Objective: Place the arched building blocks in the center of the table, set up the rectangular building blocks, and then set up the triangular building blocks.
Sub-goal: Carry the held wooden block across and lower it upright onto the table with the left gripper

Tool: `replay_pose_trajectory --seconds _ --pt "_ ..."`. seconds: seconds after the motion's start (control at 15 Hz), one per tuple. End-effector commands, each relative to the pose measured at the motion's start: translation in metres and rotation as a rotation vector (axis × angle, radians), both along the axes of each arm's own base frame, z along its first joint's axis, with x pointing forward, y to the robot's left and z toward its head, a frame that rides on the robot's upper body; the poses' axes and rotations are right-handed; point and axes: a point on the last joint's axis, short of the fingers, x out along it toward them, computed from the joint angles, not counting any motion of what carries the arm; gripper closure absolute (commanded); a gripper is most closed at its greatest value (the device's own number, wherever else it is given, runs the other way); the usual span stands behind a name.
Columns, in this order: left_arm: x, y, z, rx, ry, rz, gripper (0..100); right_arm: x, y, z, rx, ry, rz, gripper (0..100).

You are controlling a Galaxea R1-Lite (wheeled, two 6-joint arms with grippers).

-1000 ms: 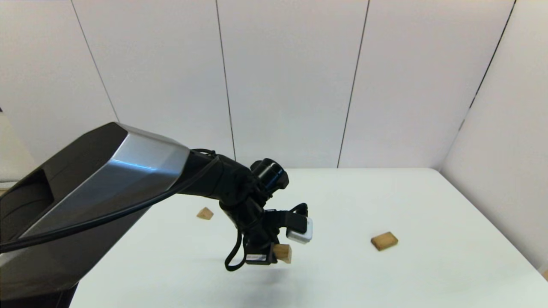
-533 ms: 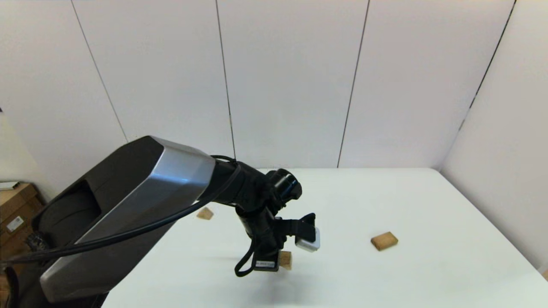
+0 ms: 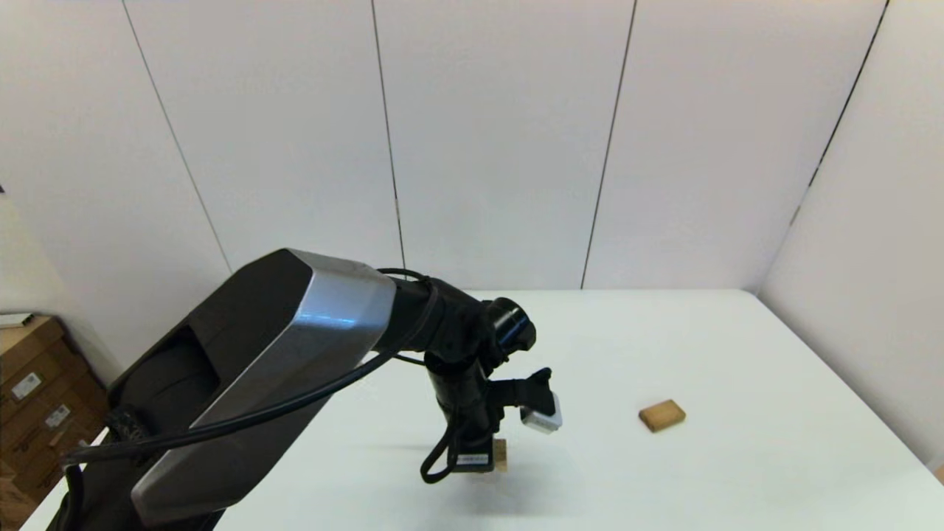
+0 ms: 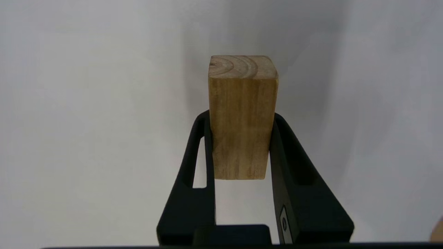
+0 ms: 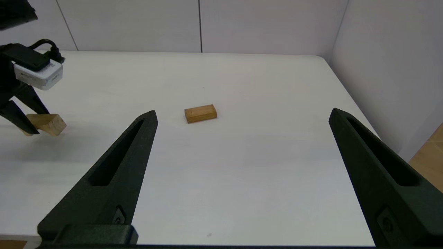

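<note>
My left gripper (image 3: 488, 459) is shut on the arched building block (image 3: 501, 454), a light-wood piece held low near the middle of the white table (image 3: 737, 354). In the left wrist view the block (image 4: 242, 117) stands between the two black fingers (image 4: 193, 152), its end grain facing away. I cannot tell whether it touches the table. The rectangular building block (image 3: 661, 415), a tan slab, lies flat to the right, apart from it. The right wrist view shows this slab (image 5: 200, 113) beyond my open, empty right gripper (image 5: 243, 113). The triangular building block is hidden behind my left arm.
White wall panels close off the table's far side and right side. The table's right edge (image 5: 360, 103) runs close to the wall. Cardboard boxes (image 3: 37, 398) stand on the floor to the left of the table.
My left arm has lowered, carrying the arched block closer to the tabletop. The arm now covers the triangular block. The rectangular slab has not moved.
</note>
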Motion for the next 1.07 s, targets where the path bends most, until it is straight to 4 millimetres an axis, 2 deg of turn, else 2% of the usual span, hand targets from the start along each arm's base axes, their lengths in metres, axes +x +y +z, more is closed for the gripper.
replay_pose_trajectory --seconds 0.07,1.07 --pt "0.0014 -0.0040 -0.0042 0.010 0.009 -0.004 100 -0.0001 0.0000 0.0000 0.000 -0.003 0.001 0" --pt "0.0071 -0.0090 -0.0103 0.012 -0.005 0.012 100 -0.0001 0.0000 0.0000 0.000 -0.003 0.000 0"
